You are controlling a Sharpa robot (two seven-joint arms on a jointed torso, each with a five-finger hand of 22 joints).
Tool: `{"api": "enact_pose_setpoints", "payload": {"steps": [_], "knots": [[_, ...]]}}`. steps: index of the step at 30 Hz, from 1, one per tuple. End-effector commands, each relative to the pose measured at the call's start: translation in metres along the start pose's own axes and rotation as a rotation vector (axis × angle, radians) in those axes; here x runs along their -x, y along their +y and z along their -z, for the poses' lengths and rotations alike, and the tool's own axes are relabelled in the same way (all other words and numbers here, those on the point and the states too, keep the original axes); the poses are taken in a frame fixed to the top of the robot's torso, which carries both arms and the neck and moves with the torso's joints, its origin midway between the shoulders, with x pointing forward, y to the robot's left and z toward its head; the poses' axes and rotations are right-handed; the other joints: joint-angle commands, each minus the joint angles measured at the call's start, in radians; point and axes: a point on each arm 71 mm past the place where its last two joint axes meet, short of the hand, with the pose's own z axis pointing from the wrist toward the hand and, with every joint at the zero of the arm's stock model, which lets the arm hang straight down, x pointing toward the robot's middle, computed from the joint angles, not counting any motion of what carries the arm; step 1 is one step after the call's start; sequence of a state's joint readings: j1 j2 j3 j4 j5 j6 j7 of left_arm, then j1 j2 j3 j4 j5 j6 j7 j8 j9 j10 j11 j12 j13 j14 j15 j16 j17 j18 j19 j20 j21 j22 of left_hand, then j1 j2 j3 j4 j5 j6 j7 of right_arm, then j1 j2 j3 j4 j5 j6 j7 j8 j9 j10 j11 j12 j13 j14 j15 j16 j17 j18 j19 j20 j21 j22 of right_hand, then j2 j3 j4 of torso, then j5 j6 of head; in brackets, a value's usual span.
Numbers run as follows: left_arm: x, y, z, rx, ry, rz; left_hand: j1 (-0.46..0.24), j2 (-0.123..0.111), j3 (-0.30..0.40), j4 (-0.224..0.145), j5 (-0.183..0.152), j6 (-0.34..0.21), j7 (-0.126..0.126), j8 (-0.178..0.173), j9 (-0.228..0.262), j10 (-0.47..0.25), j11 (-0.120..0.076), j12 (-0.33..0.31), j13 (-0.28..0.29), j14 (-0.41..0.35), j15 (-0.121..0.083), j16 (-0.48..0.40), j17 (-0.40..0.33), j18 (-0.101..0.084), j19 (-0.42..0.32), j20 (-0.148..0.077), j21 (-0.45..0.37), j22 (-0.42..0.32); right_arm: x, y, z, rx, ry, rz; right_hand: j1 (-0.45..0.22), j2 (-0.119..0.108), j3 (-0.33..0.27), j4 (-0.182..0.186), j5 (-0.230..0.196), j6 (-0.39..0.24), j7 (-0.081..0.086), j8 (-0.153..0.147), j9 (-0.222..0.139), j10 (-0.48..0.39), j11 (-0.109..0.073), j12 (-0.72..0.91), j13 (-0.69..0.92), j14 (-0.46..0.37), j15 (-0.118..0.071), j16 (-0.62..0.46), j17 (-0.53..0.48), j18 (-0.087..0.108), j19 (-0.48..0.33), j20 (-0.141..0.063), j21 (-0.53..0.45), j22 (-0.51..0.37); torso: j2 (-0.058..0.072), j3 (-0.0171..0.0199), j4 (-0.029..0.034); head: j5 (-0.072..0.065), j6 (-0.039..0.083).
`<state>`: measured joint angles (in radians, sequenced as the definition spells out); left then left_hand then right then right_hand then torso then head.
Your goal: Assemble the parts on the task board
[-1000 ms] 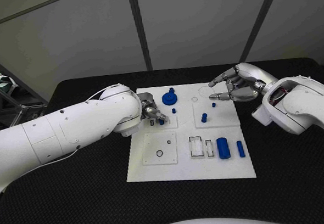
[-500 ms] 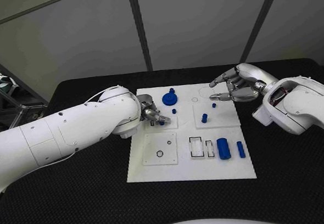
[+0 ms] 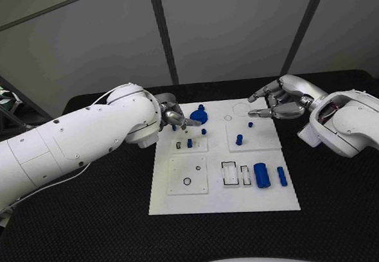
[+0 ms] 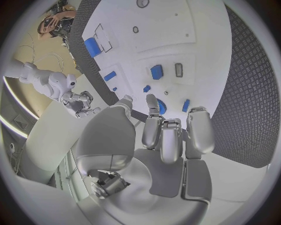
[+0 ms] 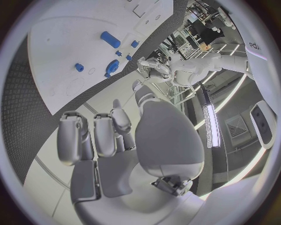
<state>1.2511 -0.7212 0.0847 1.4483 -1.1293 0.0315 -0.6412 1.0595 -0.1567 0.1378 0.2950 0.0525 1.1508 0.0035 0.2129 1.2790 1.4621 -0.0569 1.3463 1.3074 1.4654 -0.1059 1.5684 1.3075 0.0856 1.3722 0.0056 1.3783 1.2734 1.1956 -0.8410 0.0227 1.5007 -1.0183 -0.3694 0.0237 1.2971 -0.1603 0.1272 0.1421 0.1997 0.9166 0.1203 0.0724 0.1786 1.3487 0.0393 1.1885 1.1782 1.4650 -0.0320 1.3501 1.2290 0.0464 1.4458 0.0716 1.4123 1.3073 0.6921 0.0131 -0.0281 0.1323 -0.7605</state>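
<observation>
The white task board (image 3: 218, 195) lies mid-table. My left hand (image 3: 175, 117) hovers over the board's far left edge, fingers apart and holding nothing; its fingers (image 4: 170, 138) show bare in the left wrist view. Just near of it a small blue piece (image 3: 189, 142) stands in a slot of the left plate (image 4: 157, 71). A round blue part (image 3: 198, 115) sits beside the left hand. My right hand (image 3: 278, 102) hangs over the far right corner, fingers loosely curled, nothing in it. Blue pegs (image 3: 238, 138) stand mid-board.
A blue cylinder (image 3: 261, 174) and a thin blue bar (image 3: 281, 174) lie at the board's near right, next to rectangular slots (image 3: 230, 172). A square plate with a round hole (image 3: 186, 175) sits near left. Black table (image 3: 90, 234) surrounds the board.
My left hand has lifted off the slotted plate and moved toward the far edge, leaving the small blue piece standing in the slot. The right hand has barely moved.
</observation>
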Motion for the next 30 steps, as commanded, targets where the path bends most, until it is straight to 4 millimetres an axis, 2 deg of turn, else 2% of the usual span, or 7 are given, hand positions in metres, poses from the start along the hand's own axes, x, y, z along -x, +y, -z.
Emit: {"api": "enact_pose_setpoints", "payload": {"steps": [1,4,6,8,14,20,30], "knots": [[0.009,0.003,0.002,0.023,0.008,-0.017,0.0,-0.005,-0.006,0.0,-0.003,0.005,0.001,-0.008,0.001,0.047,0.001,-0.015,0.188,0.103,-0.004,-0.004,0.256,-0.01,-0.008,-0.001,-0.009,-0.008,0.002,-0.001,-0.001,0.003,-0.007,-0.007,-0.009,-0.002,0.0,0.007,-0.005,0.007,0.0,-0.007,0.001,-0.003,-0.003,-0.006,-0.001,0.027,-0.008,-0.005,-0.002,0.008,-0.005,0.0,-0.004,0.046,0.0,0.0003,0.0017,-0.001,0.002],[0.019,0.007,0.001,0.044,0.008,-0.024,0.024,0.011,0.0,-0.004,-0.002,-0.01,0.004,-0.022,-0.004,0.033,0.002,-0.056,0.176,0.1,-0.002,-0.013,0.246,-0.006,-0.021,0.0,-0.023,-0.026,0.003,-0.002,-0.001,0.0,-0.008,-0.008,-0.009,-0.002,0.0,0.007,-0.005,0.007,0.0,-0.007,0.001,-0.003,-0.003,-0.006,-0.001,0.027,-0.008,-0.005,-0.002,0.008,-0.005,0.0,-0.004,0.046,0.0,0.0003,0.0017,-0.002,0.003],[0.029,0.01,-0.002,0.056,0.0,-0.024,0.058,0.031,0.013,-0.007,-0.001,-0.038,0.014,-0.05,-0.023,0.006,0.01,-0.137,0.15,0.096,0.004,-0.023,0.234,-0.001,-0.039,0.004,-0.042,-0.05,0.003,-0.002,-0.001,-0.002,-0.008,-0.008,-0.011,-0.003,-0.002,0.009,-0.006,0.007,0.0,-0.007,0.001,-0.002,-0.003,-0.004,0.0,0.027,-0.008,-0.006,-0.003,0.007,-0.004,0.0,-0.004,0.046,0.001,0.0003,0.0016,-0.002,0.004],[0.038,0.012,-0.007,0.068,-0.002,-0.014,0.091,0.046,0.021,-0.006,0.003,-0.057,0.03,-0.09,-0.067,-0.012,0.024,-0.181,0.136,0.091,0.016,-0.037,0.218,0.005,-0.061,0.014,-0.066,-0.078,0.003,-0.002,-0.002,-0.002,-0.008,-0.008,-0.011,-0.003,-0.002,0.009,-0.006,0.007,0.0,-0.007,0.001,-0.002,-0.003,-0.004,0.0,0.027,-0.008,-0.006,-0.003,0.007,-0.004,0.0,-0.004,0.046,0.001,-0.0001,0.0017,-0.001,0.005],[0.05,0.02,-0.026,0.1,0.032,0.002,0.123,0.056,0.017,-0.008,0.012,-0.065,0.047,-0.146,-0.152,-0.027,0.039,-0.221,0.122,0.08,0.031,-0.063,0.189,0.016,-0.094,0.03,-0.109,-0.124,0.001,0.0,-0.002,0.001,-0.004,-0.01,-0.011,-0.003,-0.002,0.01,-0.005,0.007,0.0,-0.007,0.002,-0.002,-0.003,-0.004,0.0,0.027,-0.008,-0.006,-0.002,0.007,-0.004,0.0,-0.003,0.047,0.003,-0.0001,-0.0009,0.004,0.009],[0.052,0.026,-0.043,0.137,0.075,-0.008,0.101,0.055,-0.006,-0.004,-0.003,-0.071,0.056,-0.15,-0.202,-0.041,0.049,-0.247,0.114,0.07,0.04,-0.084,0.167,0.025,-0.121,0.04,-0.147,-0.162,0.0,0.002,-0.003,0.005,0.001,-0.012,-0.011,-0.002,-0.002,0.01,-0.005,0.007,0.0,-0.007,0.002,-0.002,-0.003,-0.004,0.0,0.027,-0.008,-0.007,-0.003,0.007,-0.004,0.0,-0.004,0.046,0.004,-0.0011,0.0001,0.006,0.009],[0.049,0.029,-0.059,0.157,0.116,-0.021,0.09,0.057,-0.017,-0.005,-0.004,-0.06,0.053,-0.145,-0.214,-0.036,0.047,-0.232,0.12,0.073,0.04,-0.078,0.174,0.024,-0.117,0.041,-0.145,-0.156,-0.002,0.003,-0.004,0.009,0.005,-0.013,-0.011,-0.002,-0.002,0.01,-0.005,0.007,0.0,-0.007,0.002,-0.002,-0.004,-0.004,0.0,0.027,-0.008,-0.007,-0.003,0.007,-0.004,0.0,-0.004,0.046,0.005,-0.0007,0.0002,0.007,0.006]]}}
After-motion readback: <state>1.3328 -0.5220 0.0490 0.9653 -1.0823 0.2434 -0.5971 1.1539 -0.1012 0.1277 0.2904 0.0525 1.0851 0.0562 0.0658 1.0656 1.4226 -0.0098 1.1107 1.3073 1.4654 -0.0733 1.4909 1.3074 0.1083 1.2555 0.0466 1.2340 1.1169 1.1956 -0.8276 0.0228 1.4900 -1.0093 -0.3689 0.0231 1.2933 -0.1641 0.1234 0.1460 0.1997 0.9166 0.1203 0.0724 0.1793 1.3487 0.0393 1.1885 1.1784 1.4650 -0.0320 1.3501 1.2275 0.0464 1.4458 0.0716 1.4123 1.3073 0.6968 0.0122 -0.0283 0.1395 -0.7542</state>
